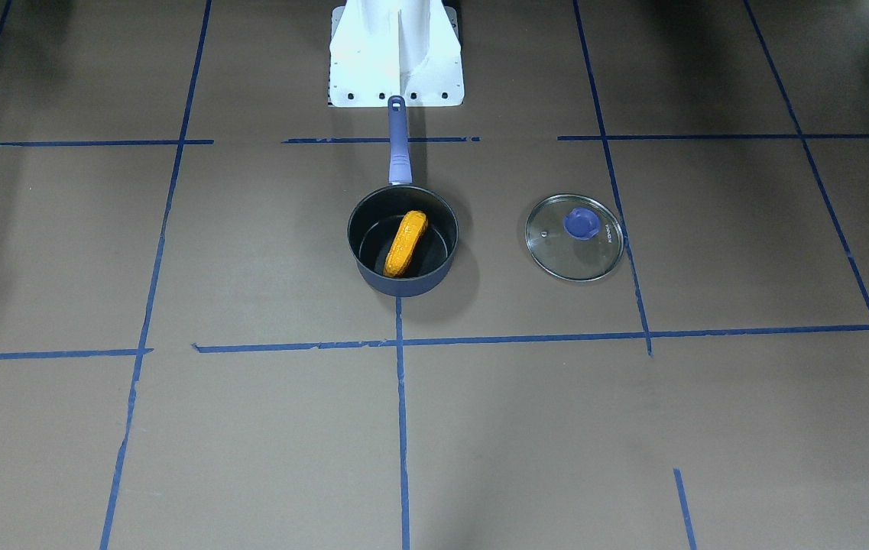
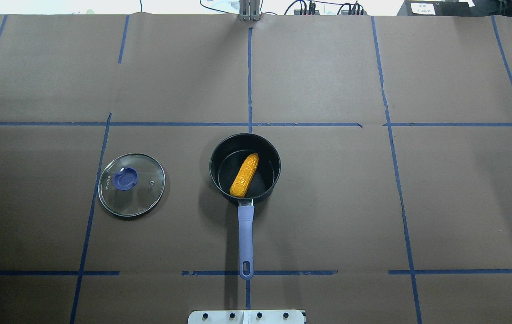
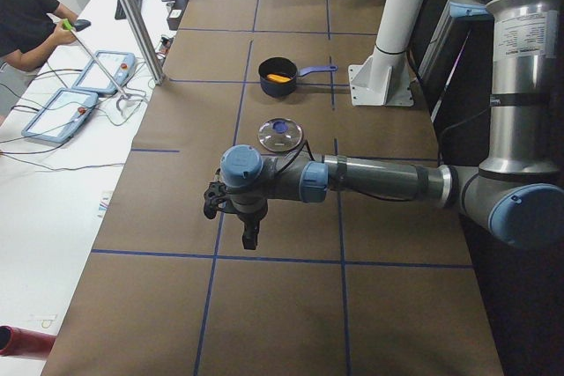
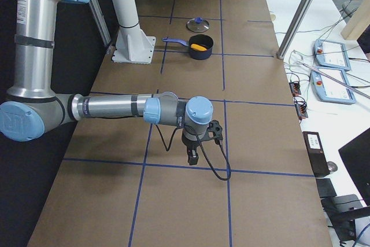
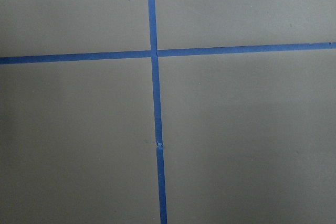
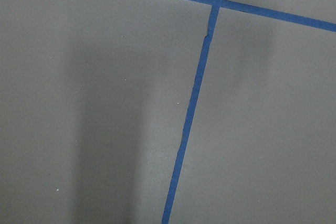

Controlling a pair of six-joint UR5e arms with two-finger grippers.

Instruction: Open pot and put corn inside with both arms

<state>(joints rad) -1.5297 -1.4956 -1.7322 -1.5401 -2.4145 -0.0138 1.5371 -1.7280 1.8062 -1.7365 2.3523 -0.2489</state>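
**Figure. Late stage of the task, 6 views.** The pot stands uncovered near the middle of the table. The corn lies slantwise inside it, on the black bottom. The glass lid rests flat and knob up on the robot's left, apart from the pot. Judged from this layout, both steps look done and nothing plainly remains.

The 2 arms are raised over bare paper, well apart from the pot. The left gripper and right gripper appear only in the side views, so whether their fingers are spread or closed cannot be told. Neither wrist view shows anything held.

The pot's handle points toward the white base, its tip on a tape line. Open paper surrounds pot and lid on all sides, far from every table edge.
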